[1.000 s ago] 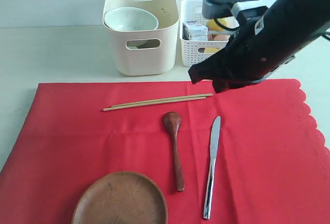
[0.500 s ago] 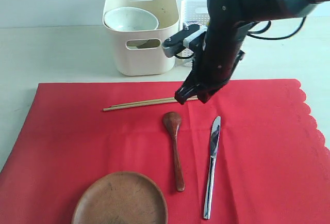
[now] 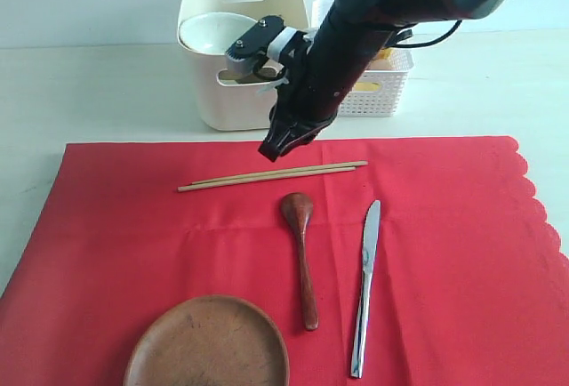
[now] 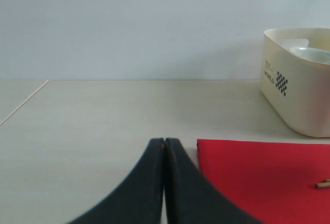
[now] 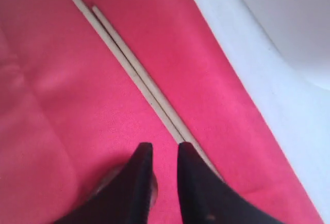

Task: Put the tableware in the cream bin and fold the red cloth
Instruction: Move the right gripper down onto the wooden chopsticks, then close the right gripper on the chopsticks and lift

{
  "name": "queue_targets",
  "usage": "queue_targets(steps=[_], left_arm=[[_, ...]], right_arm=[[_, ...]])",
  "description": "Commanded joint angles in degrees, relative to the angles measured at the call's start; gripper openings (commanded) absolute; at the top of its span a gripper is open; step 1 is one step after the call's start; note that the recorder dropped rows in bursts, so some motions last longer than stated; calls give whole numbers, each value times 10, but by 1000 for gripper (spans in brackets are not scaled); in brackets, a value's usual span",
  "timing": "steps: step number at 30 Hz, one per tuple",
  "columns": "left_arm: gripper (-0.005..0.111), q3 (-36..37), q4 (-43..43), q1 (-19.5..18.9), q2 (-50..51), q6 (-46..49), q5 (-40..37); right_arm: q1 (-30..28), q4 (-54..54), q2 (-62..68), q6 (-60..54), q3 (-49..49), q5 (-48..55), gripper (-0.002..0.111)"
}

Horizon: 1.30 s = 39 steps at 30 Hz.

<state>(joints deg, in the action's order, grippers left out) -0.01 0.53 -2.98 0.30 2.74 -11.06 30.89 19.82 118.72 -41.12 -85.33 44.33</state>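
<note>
The red cloth (image 3: 462, 253) lies flat with wooden chopsticks (image 3: 271, 175), a dark wooden spoon (image 3: 303, 261), a silver knife (image 3: 364, 288) and a brown plate (image 3: 209, 346) on it. Behind it stands the cream bin (image 3: 242, 92) with the pale bowl (image 3: 212, 30) inside. My right gripper (image 3: 271, 150) hovers just behind the chopsticks' middle. In the right wrist view the right gripper (image 5: 162, 149) is open a little and empty, with the chopsticks (image 5: 129, 64) just past its tips. My left gripper (image 4: 164, 141) is shut and empty, well above the table beside the cloth's corner (image 4: 258, 167).
A white lattice basket (image 3: 378, 92) with food pieces stands right of the bin, partly hidden by my right arm. The pale table (image 3: 98, 92) surrounds the cloth. In the left wrist view the cream bin (image 4: 299, 90) is off to one side.
My right arm has swung from the far right across to the left and come down over the chopsticks. Its jaws have parted slightly. The left gripper has not moved.
</note>
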Motion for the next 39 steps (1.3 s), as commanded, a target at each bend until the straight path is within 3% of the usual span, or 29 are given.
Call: queue_targets(steps=[1, 5, 10, 23, 35, 39], left_arm=[[3, 0, 6, 4, -3, 1, 0], [3, 0, 6, 4, -3, 1, 0], [3, 0, 6, 4, -3, 1, 0], [3, 0, 6, 4, -3, 1, 0], [3, 0, 6, 4, -3, 1, 0], [3, 0, 6, 4, -3, 1, 0]], right_arm=[[-3, 8, 18, -30, -3, -23, 40], [-3, 17, 39, -66, -3, -21, 49], [-3, 37, 56, -142, -4, -10, 49], [-3, 44, 71, -169, -4, -68, 49], [-3, 7, 108, -192, -4, -65, 48], [-3, 1, 111, -192, -4, -63, 37]])
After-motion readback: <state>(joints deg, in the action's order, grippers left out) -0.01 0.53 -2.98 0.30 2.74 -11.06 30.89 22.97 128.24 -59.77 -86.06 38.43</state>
